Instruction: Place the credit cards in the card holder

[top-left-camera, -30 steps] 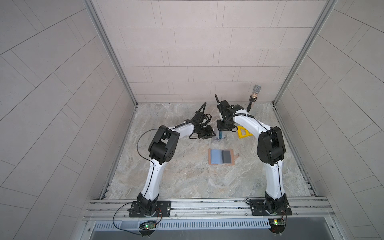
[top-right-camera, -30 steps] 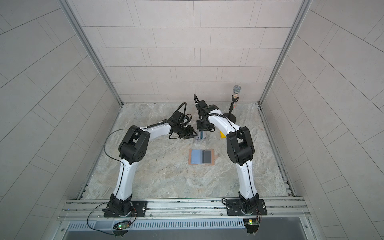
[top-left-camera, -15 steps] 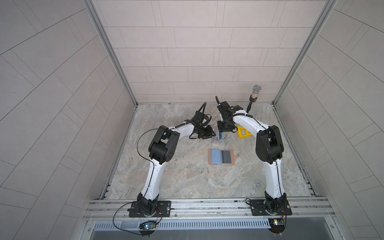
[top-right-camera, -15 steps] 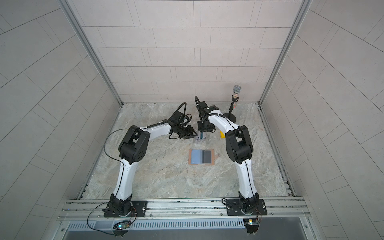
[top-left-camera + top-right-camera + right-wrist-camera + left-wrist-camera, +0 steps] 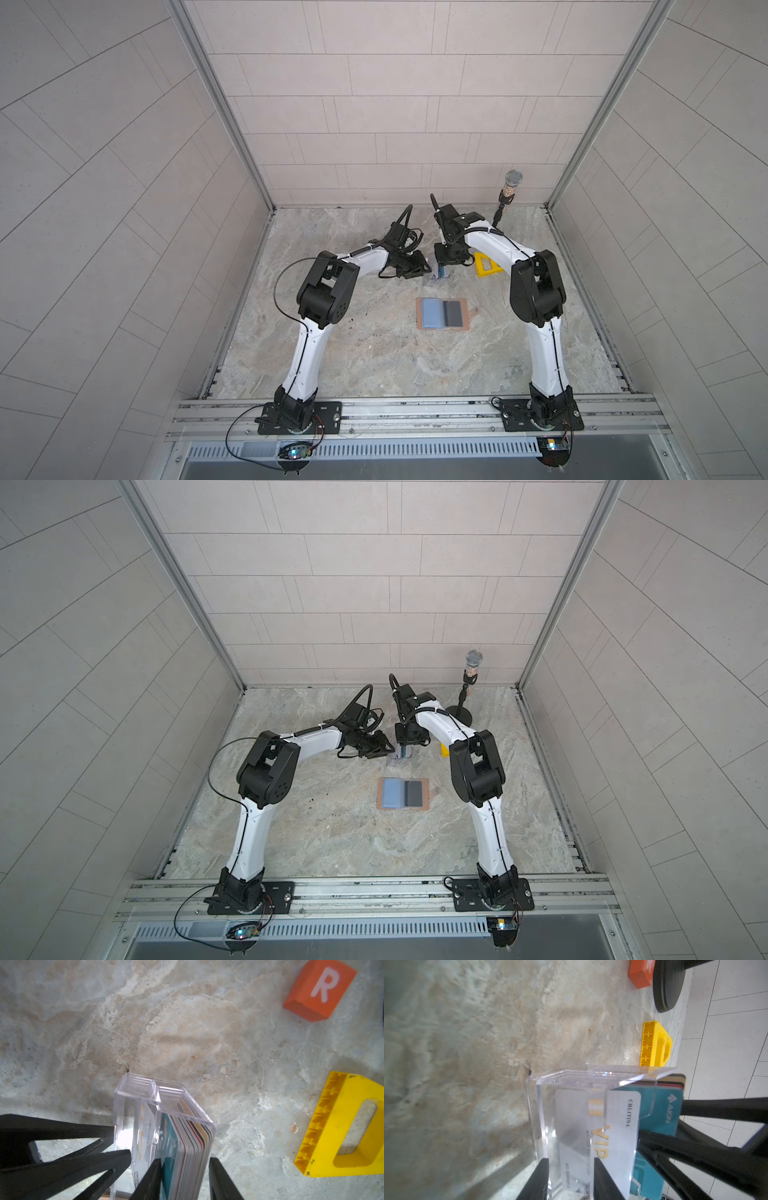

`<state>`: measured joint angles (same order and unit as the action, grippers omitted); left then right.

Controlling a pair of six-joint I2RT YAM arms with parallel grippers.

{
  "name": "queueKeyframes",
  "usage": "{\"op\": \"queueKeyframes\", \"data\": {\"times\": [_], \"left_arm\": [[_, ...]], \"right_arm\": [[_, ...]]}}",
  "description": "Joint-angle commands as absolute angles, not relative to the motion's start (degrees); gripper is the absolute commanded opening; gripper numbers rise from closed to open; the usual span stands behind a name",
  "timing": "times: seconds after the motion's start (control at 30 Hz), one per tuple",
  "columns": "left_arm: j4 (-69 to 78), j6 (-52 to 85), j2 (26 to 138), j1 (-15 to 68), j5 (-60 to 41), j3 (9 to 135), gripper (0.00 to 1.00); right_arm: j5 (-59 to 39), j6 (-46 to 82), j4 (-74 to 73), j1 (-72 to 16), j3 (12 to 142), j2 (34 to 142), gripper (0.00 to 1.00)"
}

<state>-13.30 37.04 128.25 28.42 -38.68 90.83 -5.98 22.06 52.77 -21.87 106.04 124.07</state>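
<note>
The marbled grey-beige surface [image 5: 374,365] is enclosed on three sides by pale tiled walls [image 5: 395,104], joined at the corners by aluminium posts [image 5: 220,104]. Even, soft light is cast throughout.

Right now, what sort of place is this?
Likely a robot test cell: tiled walls box in a marble-look table, two arms bolted to a metal rail, a microphone at the back.

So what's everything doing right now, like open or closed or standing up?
Wallet, open, lying flat.
Clear stand, upright.
Cards, standing packed inside it.
Left gripper, fingers against the stand; grip unclear.
Right gripper, fingers either side of the cards; grip unclear.
Microphone, upright.
</note>
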Motion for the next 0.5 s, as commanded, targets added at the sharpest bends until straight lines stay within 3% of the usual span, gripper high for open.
{"op": "queueKeyframes", "data": {"times": [0.0,0.47], "left_arm": [[-15.2,36.6,126.7,28.3,-37.5,89.3,0.39],[-14.9,36.9,126.6,28.2,-37.2,88.7,0.38]], "right_arm": [[-4.9,22.0,53.3,-21.5,104.7,124.9,0.39],[-2.7,21.3,54.4,-20.7,104.6,121.7,0.36]]}}
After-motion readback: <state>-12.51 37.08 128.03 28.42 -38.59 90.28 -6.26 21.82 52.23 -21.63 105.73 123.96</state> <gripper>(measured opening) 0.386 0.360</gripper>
